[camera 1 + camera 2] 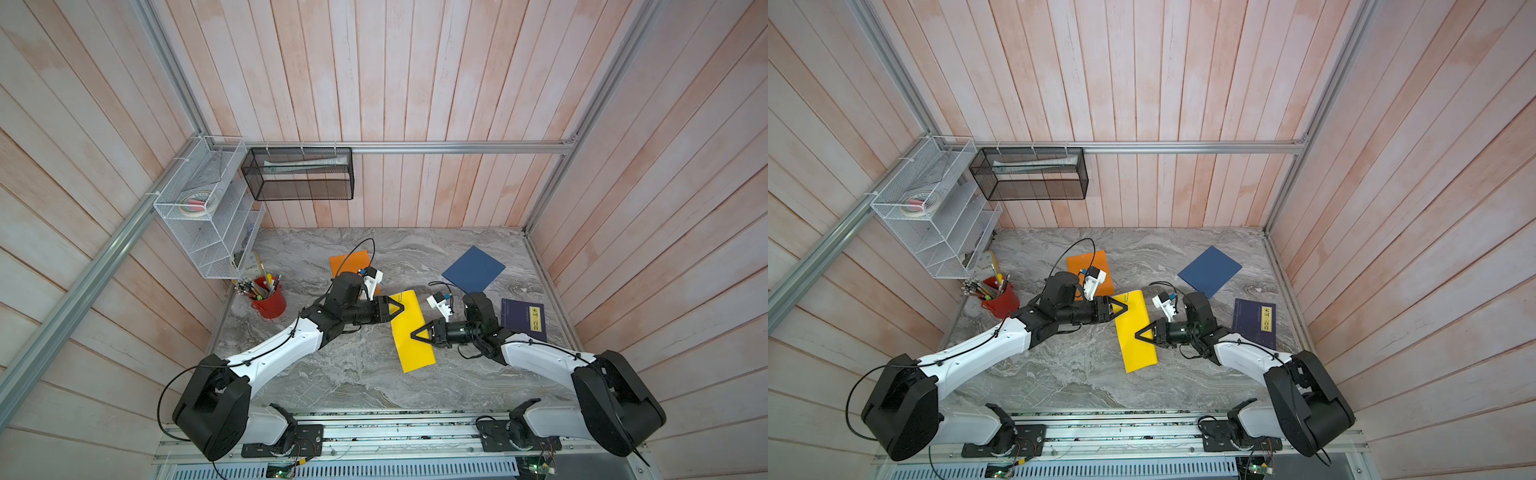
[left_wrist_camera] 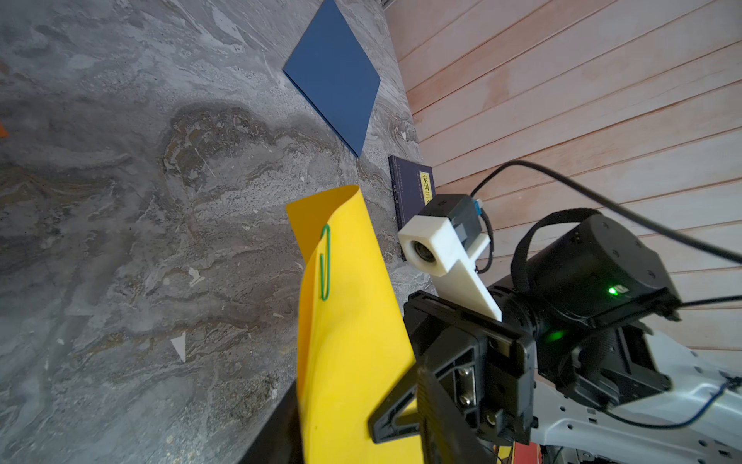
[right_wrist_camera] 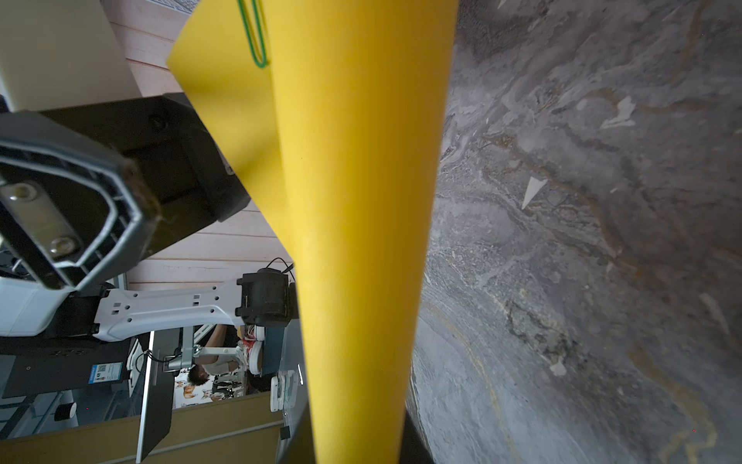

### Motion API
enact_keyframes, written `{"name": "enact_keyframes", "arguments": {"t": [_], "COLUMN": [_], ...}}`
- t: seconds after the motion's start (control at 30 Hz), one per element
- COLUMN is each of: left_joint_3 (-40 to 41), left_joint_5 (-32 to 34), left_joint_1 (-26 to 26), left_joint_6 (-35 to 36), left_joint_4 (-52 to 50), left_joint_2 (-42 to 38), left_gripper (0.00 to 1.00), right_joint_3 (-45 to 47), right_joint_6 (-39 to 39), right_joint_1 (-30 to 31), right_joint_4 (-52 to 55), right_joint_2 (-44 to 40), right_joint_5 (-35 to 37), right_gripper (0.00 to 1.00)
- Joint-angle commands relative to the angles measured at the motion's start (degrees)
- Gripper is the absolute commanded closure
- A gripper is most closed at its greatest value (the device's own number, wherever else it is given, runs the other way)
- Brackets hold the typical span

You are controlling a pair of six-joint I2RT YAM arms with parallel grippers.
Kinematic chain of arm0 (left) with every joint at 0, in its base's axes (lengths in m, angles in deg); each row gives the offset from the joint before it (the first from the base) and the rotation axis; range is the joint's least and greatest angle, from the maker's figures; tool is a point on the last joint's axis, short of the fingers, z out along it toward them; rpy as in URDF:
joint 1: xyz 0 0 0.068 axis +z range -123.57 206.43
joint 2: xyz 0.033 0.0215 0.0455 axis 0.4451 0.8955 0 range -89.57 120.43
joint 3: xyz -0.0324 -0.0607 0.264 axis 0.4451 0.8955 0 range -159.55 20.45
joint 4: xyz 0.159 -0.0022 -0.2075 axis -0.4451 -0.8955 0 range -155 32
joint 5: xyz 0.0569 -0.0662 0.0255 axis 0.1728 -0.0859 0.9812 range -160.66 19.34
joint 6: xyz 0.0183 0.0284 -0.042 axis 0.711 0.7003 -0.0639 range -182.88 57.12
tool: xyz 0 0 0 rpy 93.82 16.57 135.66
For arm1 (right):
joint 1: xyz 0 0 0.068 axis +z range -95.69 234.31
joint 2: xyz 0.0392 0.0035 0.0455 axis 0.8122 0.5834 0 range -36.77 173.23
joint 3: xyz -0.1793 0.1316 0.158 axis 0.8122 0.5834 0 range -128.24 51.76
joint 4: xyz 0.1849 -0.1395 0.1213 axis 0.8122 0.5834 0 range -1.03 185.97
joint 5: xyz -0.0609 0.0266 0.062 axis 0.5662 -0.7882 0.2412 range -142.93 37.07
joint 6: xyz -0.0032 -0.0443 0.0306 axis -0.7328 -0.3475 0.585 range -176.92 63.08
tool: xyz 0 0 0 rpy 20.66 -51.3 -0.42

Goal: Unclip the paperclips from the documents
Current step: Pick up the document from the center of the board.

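While right gripper (image 1: 412, 335) pinches yellow sheet (image 1: 417, 356), green paperclip (image 2: 325, 263) clips its edge.

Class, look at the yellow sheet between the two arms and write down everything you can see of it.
The yellow sheet looks like thin, plain, matte paper or card, long and rectangular. It does not lie flat: the right gripper pinches it about mid-length, so it bows up off the marbled table and its far corner curls. A green paperclip is clipped over that far edge, close to the left gripper; whether they touch is unclear.
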Motion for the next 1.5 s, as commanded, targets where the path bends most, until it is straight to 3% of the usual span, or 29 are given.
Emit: {"name": "enact_keyframes", "arguments": {"t": [0.0,0.5,0.9,1.07,1.2,1.47], "left_joint_3": [0.35,-1.07,-1.6,-2.19,-2.82,-5.14], "left_joint_5": [-1.31,-0.26,0.46,0.89,1.12,-0.72], "left_joint_1": [-0.15,-0.93,-0.94,-0.96,-0.81,0.17], "left_joint_6": [0.69,1.28,1.99,2.7,3.83,9.9], "left_joint_4": [1.65,1.27,-0.03,-1.3,-2.92,-9.69], "left_joint_2": [0.99,2.8,3.02,3.11,2.9,1.16], "left_gripper": [0.57,0.72,0.92,1.0,1.0,1.0], "right_joint_3": [-2.16,-2.75,-2.4,-2.37,-3.01,-6.03], "right_joint_6": [-1.02,-0.55,-1.77,-2.75,-4.94,-16.11], "right_joint_1": [0.05,1.41,1.6,1.54,1.18,-2.26], "right_joint_4": [0.76,-0.19,1.22,2.49,5.74,20.53], "right_joint_2": [0.88,1.3,0.99,0.9,0.47,-3.34], "right_joint_5": [0.34,-0.04,0.52,1.22,2.45,6.76], "right_gripper": [0.81,0.81,0.77,0.67,0.56,0.41]}}
